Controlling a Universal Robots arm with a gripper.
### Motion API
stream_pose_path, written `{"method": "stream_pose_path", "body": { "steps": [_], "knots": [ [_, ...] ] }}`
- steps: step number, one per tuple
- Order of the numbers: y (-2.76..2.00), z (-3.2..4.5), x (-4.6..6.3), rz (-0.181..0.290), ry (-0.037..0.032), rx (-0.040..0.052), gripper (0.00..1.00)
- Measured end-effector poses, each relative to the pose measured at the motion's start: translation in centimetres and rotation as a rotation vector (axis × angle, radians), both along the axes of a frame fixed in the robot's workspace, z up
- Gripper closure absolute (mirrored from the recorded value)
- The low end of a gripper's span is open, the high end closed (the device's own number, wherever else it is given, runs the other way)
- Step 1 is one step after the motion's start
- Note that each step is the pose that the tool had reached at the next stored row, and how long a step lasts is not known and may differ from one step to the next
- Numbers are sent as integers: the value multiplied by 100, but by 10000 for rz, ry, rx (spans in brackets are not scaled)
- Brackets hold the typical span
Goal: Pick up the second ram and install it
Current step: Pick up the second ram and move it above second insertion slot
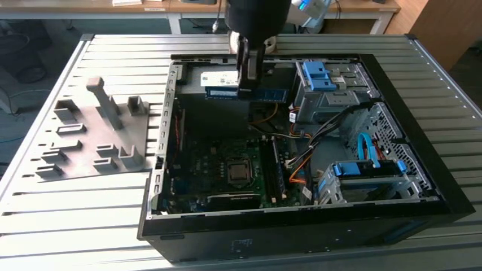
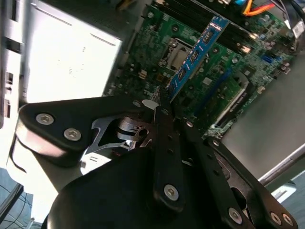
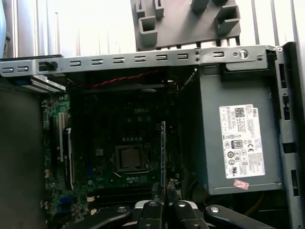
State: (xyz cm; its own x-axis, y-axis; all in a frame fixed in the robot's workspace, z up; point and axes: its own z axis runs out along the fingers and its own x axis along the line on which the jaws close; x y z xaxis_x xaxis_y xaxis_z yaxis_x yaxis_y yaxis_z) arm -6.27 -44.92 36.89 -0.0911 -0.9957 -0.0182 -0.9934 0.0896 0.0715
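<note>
The gripper (image 1: 247, 90) is clenched on the ram (image 1: 270, 94), pinching it near the middle of its length. In the exterior view the stick is level, and its long axis runs from that view's left to its right. It hangs above the open case (image 1: 263, 228), close to the far wall and clear of everything under it.

In the second wrist view the fingers (image 2: 164, 143) meet on the blue ram (image 2: 198, 47), which reaches out over the green board (image 2: 224, 81). In the first wrist view the ram (image 3: 163, 152) appears edge-on, rising from the gripper (image 3: 163, 202) beside the power supply (image 3: 238, 143).

The slots (image 1: 272, 169) lie lower and nearer the case's near wall than the ram. They are just beside the socket (image 1: 239, 172), on the exterior view's right of it. Their length seems to run from far wall to near wall, so the ram looks turned across them rather than along them. I cannot tell whether a stick already fills one slot.

Room is tight there. Cables (image 1: 316, 144) crowd the side towards the drive cage (image 1: 362, 175). The case rests on a slatted table (image 1: 68, 226), and the grey tray (image 1: 83, 141) sits by its left edge in the exterior view, well apart from the gripper.
</note>
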Motion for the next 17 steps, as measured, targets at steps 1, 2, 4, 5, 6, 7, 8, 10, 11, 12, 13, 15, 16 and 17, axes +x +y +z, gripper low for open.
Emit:
{"method": "stream_pose_path", "body": {
  "steps": [1,2,4,5,6,7,8,10,11,12,13,15,16,17],
  "knots": [
    [-36,-10,0,0,1,10,86],
    [-65,-25,1,0,1,26,86],
    [-104,-58,12,0,0,73,86],
    [-116,-75,25,0,-1,100,86],
    [-124,-92,42,0,-2,111,86],
    [-129,-109,58,1,-1,111,86],
    [-133,-127,73,1,0,110,86],
    [-141,-163,101,12,0,111,86],
    [-144,-182,108,41,0,111,86],
    [-145,-201,113,103,1,111,86],
    [-145,-218,115,206,2,108,86],
    [-145,-255,117,442,4,106,86],
    [-145,-272,117,588,4,105,86],
    [-145,-290,117,745,5,105,86]
  ]
}}
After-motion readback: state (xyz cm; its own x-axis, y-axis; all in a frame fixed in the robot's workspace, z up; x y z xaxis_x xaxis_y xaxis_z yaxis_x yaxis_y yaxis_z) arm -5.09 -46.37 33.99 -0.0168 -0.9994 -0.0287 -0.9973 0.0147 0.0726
